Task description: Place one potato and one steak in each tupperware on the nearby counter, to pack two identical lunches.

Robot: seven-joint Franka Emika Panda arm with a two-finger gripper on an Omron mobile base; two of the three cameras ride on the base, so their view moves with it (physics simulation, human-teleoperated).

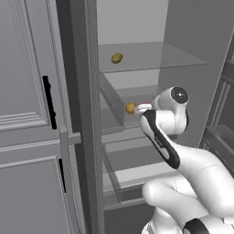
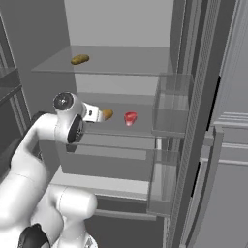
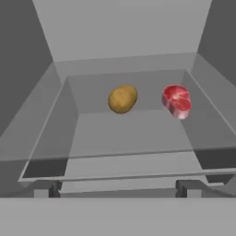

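left base view: fridge standing open, grey door [image 1: 27, 114] swung out on the left. The golden-orange potato [image 1: 130, 108] sits on the middle glass shelf [image 1: 114, 119], some way off the end of the arm [image 1: 167, 132]. The slimmer olive potato [image 1: 117, 58] is up on the top shelf [image 1: 151, 57], well apart from the first one.

right base view: same fridge from the other side. Olive potato [image 2: 80, 59] on the top shelf, left part. The tool [image 2: 100, 114] is reaching onto the middle shelf and is still well short of the orange potato [image 2: 107, 114]; it's not touching. The red-pink steak [image 2: 130, 118] lies near that potato, to its right.

hand view: looking into a clear-walled bin [image 3: 55, 138]. Orange potato [image 3: 122, 98] toward the back, steak [image 3: 177, 101] to its right, the two apart. Both fingertips [image 3: 45, 189] sit far out at the bottom corners.

tool state: spread wide, nothing between the fingers.
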